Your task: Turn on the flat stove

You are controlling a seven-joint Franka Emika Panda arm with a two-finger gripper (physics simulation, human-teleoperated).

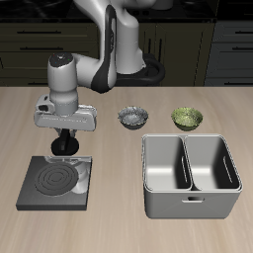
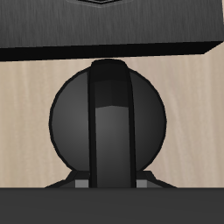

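The flat stove (image 1: 54, 181) is a low dark grey slab with spiral burner rings, near the table's front edge. Its round black knob (image 2: 70, 122) fills the wrist view, with the stove's dark edge (image 2: 105, 26) beyond it. My gripper (image 1: 66, 148) hangs straight down over the stove's back edge, right at the knob. Its fingers look closed on the knob's raised grip, and in the wrist view that grip shows as a dark bar (image 2: 112, 96) across the knob's middle. In the exterior view the knob is visible just below the gripper. The knob's raised grip is held.
A grey two-compartment metal bin (image 1: 191, 176) stands beside the stove. Two small bowls, one dark (image 1: 131, 118) and one green (image 1: 188, 119), sit farther back. Dark cabinets line the back of the table.
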